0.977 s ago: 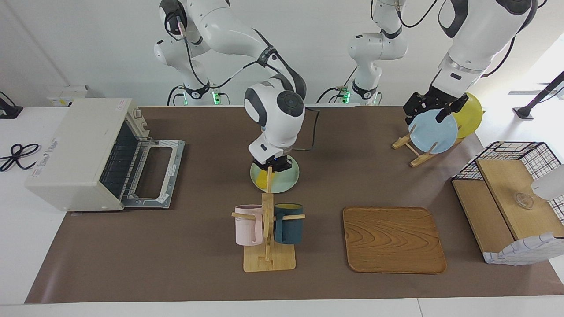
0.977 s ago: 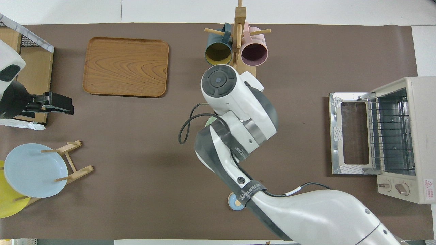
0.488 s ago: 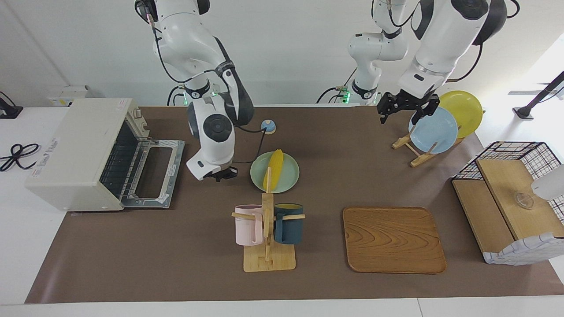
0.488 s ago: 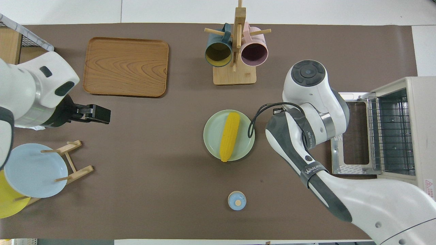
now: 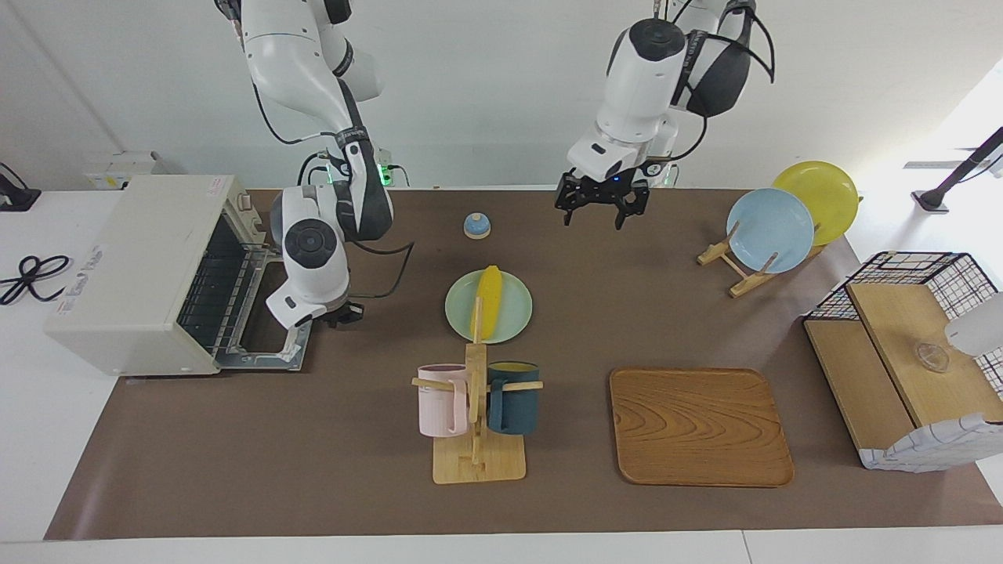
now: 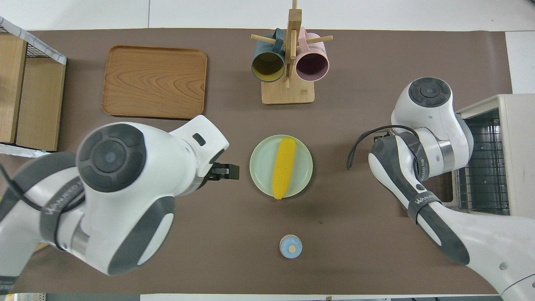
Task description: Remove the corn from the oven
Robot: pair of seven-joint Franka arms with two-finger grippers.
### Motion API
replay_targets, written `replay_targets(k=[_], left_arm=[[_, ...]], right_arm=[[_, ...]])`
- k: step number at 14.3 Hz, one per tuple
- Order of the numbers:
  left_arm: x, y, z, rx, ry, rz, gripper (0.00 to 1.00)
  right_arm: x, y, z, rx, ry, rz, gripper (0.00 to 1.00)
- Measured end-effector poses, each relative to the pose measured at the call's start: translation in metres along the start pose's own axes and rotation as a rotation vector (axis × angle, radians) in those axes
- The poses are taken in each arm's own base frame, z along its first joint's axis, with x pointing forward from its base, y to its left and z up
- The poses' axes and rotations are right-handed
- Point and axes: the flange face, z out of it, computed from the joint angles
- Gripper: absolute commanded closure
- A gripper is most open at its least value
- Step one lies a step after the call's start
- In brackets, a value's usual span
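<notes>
The yellow corn (image 5: 487, 294) lies on a pale green plate (image 5: 513, 313) in the middle of the table, outside the oven; it also shows in the overhead view (image 6: 283, 171) on the plate (image 6: 261, 163). The cream-white oven (image 5: 133, 258) stands at the right arm's end with its door (image 5: 312, 270) folded down and its wire rack bare; the overhead view shows it too (image 6: 516, 125). My right gripper (image 5: 343, 315) hangs low by the door's outer edge, empty. My left gripper (image 5: 599, 210) is open and empty, raised over the table near the robots.
A mug rack (image 5: 476, 407) with a pink and a dark teal mug stands just beside the plate, farther from the robots. A wooden tray (image 5: 700, 427), a small blue bell (image 5: 476, 225), a plate stand (image 5: 772, 229) with blue and yellow plates, and a wire-and-wood basket (image 5: 909, 360).
My right gripper left the corn on the green plate and moved away to the oven door. My left gripper swung from the plate stand toward the table's middle.
</notes>
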Motion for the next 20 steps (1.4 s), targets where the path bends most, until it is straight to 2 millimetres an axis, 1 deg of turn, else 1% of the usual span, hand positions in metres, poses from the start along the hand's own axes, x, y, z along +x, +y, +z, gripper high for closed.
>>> replay_targets(k=[2, 3, 4, 5, 7, 9, 10, 11, 12, 14, 15, 16, 17, 19, 20], left_arm=[[-0.014, 0.051, 0.039, -0.025, 0.019, -0.013, 0.0], [-0.019, 0.079, 0.068, -0.043, 0.032, -0.006, 0.0], [-0.018, 0.09, 0.087, -0.055, 0.042, 0.001, 0.0], [-0.014, 0.097, 0.109, -0.062, 0.048, 0.005, 0.0], [-0.009, 0.108, 0.143, -0.073, 0.056, 0.013, 0.0], [-0.008, 0.12, 0.174, -0.073, 0.057, 0.031, 0.0], [-0.007, 0.125, 0.185, -0.074, 0.059, 0.037, 0.0], [-0.006, 0.127, 0.192, -0.075, 0.061, 0.04, 0.0], [-0.004, 0.128, 0.198, -0.076, 0.063, 0.04, 0.0], [-0.002, 0.129, 0.208, -0.081, 0.071, 0.04, 0.0], [-0.001, 0.129, 0.211, -0.082, 0.073, 0.04, 0.0], [-0.001, 0.129, 0.213, -0.081, 0.072, 0.04, 0.13], [-0.001, 0.129, 0.213, -0.081, 0.071, 0.041, 0.3], [-0.002, 0.129, 0.213, -0.081, 0.071, 0.042, 0.72], [-0.002, 0.13, 0.213, -0.081, 0.071, 0.042, 0.89]], right_arm=[[-0.001, 0.016, 0.01, 0.002, -0.018, 0.002, 1.0], [-0.002, 0.017, 0.013, 0.009, -0.012, 0.001, 1.0], [-0.003, 0.017, 0.015, 0.011, -0.006, -0.004, 1.0], [-0.004, 0.018, 0.015, 0.014, 0.002, -0.006, 1.0], [-0.005, 0.018, 0.015, 0.015, 0.005, -0.012, 1.0], [-0.006, 0.018, 0.011, 0.007, 0.003, -0.025, 1.0], [-0.007, 0.018, 0.004, -0.005, 0.0, -0.034, 1.0], [-0.009, 0.019, -0.008, -0.018, -0.006, -0.045, 1.0], [-0.012, 0.024, -0.026, -0.029, -0.013, -0.062, 1.0], [-0.022, 0.047, -0.066, -0.041, -0.02, -0.091, 1.0], [-0.027, 0.066, -0.085, -0.039, -0.017, -0.098, 1.0], [-0.034, 0.087, -0.1, -0.037, -0.015, -0.105, 1.0], [-0.04, 0.11, -0.111, -0.035, -0.014, -0.115, 1.0], [-0.053, 0.154, -0.122, -0.023, -0.016, -0.146, 1.0], [-0.058, 0.166, -0.125, -0.019, -0.025, -0.155, 1.0]])
